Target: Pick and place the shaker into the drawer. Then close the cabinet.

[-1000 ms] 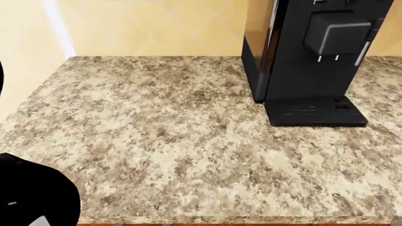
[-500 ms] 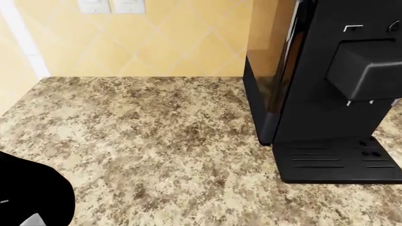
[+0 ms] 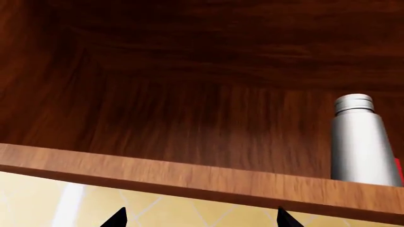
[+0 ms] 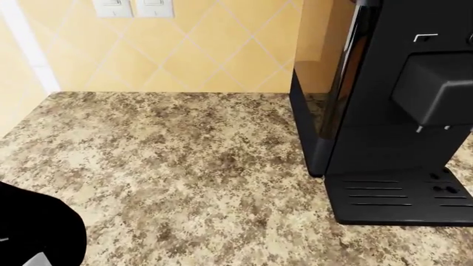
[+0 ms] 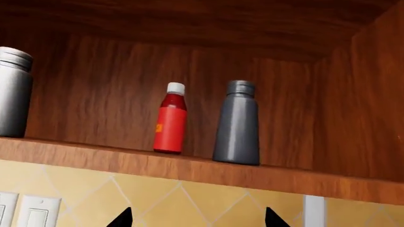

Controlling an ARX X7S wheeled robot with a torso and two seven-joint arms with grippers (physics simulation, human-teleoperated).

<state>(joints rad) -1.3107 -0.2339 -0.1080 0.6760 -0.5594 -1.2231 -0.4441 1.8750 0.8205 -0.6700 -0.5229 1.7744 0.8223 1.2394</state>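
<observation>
The shaker looks to be one of the two grey metal bottles in the cabinet, and the drawer is out of view. Of the counter I see only its speckled beige granite top [image 4: 170, 166] in the head view, bare apart from the coffee machine. My left gripper [image 3: 200, 220] is open. Only its two black fingertips [image 3: 117, 218] show, pointing up at a wooden wall cabinet with nothing between them. My right gripper [image 5: 197, 220] is open too, its fingertips [image 5: 123, 218] wide apart in front of the yellow tiled wall below the same cabinet. A black rounded part of my left arm [image 4: 37, 230] fills the head view's lower left corner.
A tall black coffee machine [image 4: 391, 111] stands at the right of the counter against the tiled wall. The wooden cabinet [image 5: 189, 168] above holds a silver bottle [image 3: 361, 142], a red sauce bottle [image 5: 170, 120] and a dark grey tapered bottle [image 5: 237, 125]. Wall switches [image 4: 133, 8] sit at upper left.
The head view has shifted: the counter's front edge has left the picture, the coffee machine looks bigger and lower, and the wall switches have come into view.
</observation>
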